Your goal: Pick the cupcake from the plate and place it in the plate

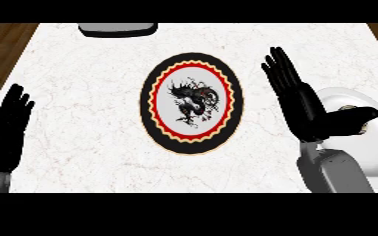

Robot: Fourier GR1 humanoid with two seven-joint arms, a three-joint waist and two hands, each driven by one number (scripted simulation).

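- Black right hand (301, 102), fingers straight and spread, holding nothing, raised over white round plate (353, 98) at right edge.
- Cupcake hidden, position unclear.
- Beside it, centre: black-rimmed decorated plate (192, 103) on white marble counter (88, 80).
- Black left hand (13, 122) resting open, left edge.

The right hand (299, 100) stands in the right part of the head view, its fingers (283, 70) straight, held together and pointing away from the robot, tilted a little to the left. Its thumb (353, 116) sticks out sideways to the right. Below it the grey right forearm (334, 171) comes in from the lower edge. The left hand (13, 125) rests open at the left edge, fingers up and straight
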